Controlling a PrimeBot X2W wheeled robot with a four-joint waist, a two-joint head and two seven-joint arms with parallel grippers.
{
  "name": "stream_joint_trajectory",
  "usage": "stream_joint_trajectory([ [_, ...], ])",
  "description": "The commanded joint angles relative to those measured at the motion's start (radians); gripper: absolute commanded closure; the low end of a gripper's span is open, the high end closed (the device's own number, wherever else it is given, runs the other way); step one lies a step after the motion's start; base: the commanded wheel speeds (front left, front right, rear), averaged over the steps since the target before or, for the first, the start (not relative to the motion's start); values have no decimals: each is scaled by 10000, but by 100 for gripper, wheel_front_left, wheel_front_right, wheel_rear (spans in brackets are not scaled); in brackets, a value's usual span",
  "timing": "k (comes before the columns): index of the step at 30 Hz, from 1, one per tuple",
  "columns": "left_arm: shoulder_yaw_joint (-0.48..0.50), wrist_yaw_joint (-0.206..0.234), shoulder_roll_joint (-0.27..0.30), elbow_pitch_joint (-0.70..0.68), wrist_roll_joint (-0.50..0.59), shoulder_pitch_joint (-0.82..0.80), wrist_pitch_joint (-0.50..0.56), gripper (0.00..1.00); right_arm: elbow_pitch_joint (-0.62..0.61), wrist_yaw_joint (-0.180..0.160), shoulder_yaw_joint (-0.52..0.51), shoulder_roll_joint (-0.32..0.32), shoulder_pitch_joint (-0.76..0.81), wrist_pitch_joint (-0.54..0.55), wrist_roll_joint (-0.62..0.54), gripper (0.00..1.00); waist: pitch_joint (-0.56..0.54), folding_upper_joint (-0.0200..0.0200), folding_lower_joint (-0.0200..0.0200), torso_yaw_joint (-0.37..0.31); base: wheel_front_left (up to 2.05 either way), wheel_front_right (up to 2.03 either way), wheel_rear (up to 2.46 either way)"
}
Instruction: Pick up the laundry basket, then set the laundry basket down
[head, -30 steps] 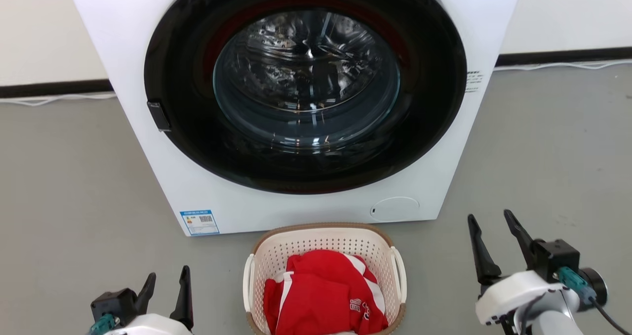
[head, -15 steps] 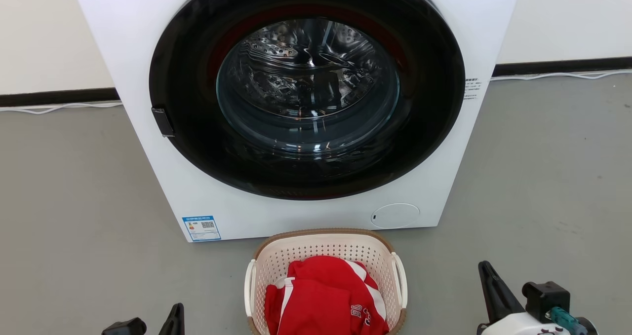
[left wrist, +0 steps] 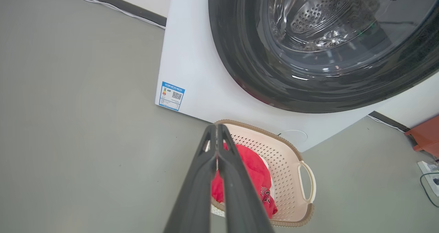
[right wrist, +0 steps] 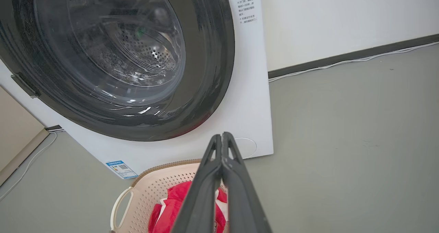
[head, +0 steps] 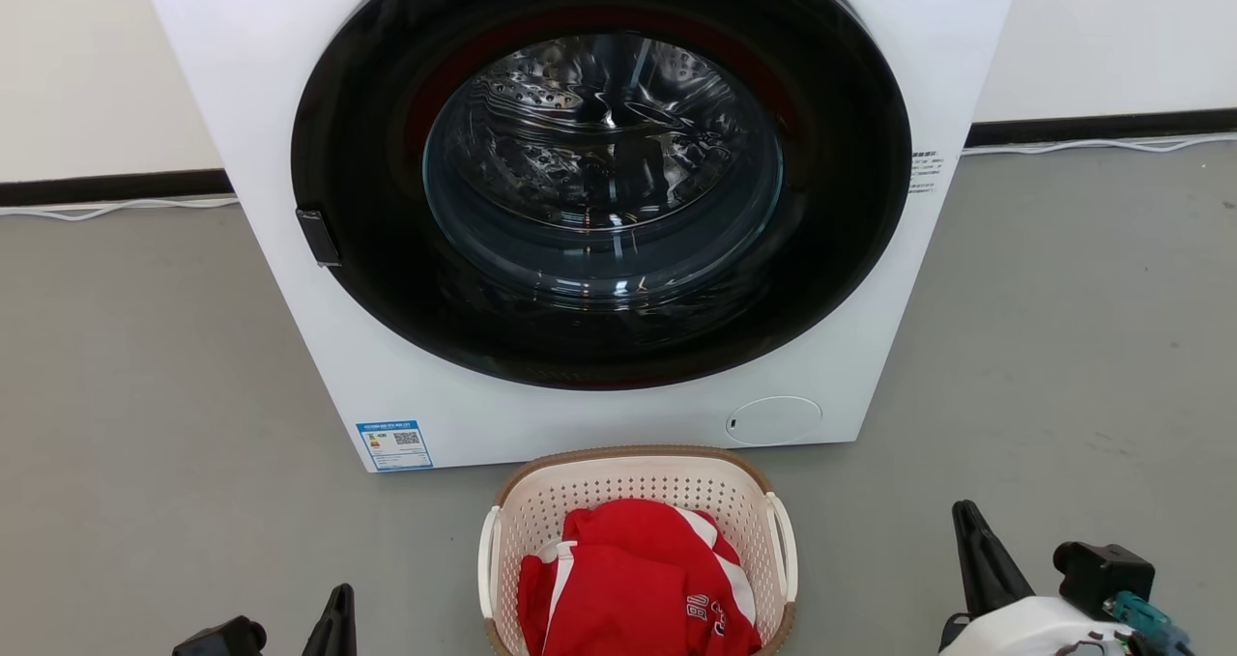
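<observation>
The laundry basket (head: 633, 455) stands on the grey floor just in front of the washing machine (head: 387, 385). It is cream and perforated, with a brown rim, white loop handles and a red garment (head: 633, 579) inside. My left gripper (head: 339, 602) is low to the basket's left and my right gripper (head: 967, 523) to its right, both clear of it. In the left wrist view my left gripper (left wrist: 216, 127) is shut and empty, over the near side of the laundry basket (left wrist: 284, 164). My right gripper (right wrist: 221, 135) is likewise shut, to the right of the laundry basket (right wrist: 147, 191).
The machine's round dark door (head: 599, 347) is closed, with a latch (head: 318, 238) on its left. A white cable (head: 116, 207) runs along the baseboard. An orange-red object (left wrist: 425, 135) and a power strip (left wrist: 430, 173) lie beyond the machine. Open floor spreads on both sides.
Both grippers went from open to shut. Both sank lower in the head view. The head camera tilted slightly; the basket and machine stayed put.
</observation>
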Motion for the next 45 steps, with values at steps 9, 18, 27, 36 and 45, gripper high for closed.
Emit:
stream_joint_trajectory([
  [9, 108, -51, 93, -551, -1197, -416, 306, 100, -515, 15, -114, -52, -343, 309, 1411, 100, 25, -1, -3, 1, 0, 0, 0],
  [18, 139, -67, 89, -753, -2054, -459, 539, 100, -679, 19, -164, -40, -350, 537, 2402, 100, 45, -1, -3, 2, 0, 0, 0],
  [27, 177, -85, 85, -980, -3016, -509, 804, 100, -863, 25, -223, -27, -360, 795, 3516, 100, 67, -1, -3, 2, 0, 0, 0],
  [36, 220, -105, 81, -1231, -4082, -564, 1098, 100, -1066, 30, -289, -12, -371, 1082, 4749, 100, 91, -1, -3, 3, 0, 0, 0],
  [45, 259, -123, 77, -1457, -5044, -613, 1364, 100, -1249, 35, -350, 1, -381, 1342, 5862, 100, 113, -1, -3, 4, 0, 0, 0],
])
